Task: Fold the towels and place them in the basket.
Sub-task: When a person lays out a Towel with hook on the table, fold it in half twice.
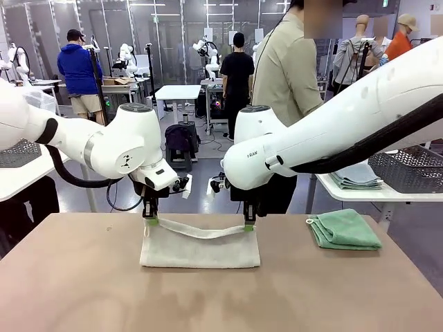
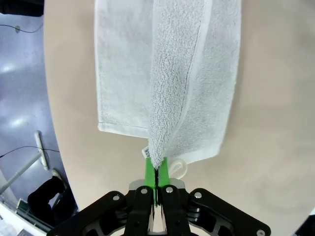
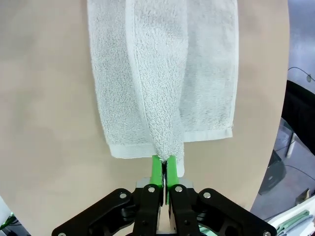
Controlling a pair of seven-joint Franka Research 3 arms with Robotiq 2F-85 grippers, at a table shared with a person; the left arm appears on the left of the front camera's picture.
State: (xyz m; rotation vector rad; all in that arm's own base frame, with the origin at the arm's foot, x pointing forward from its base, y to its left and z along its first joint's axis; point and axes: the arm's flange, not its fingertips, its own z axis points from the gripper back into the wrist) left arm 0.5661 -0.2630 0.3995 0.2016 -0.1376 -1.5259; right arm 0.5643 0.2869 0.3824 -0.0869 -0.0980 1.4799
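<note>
While the left gripper pinches shut on one raised corner of the cream towel at mid-table, the right gripper clamps the other (edge sagging between). Further right the green towel lies folded; neither is in the basket yet, so this fold and both placements remain.
</note>
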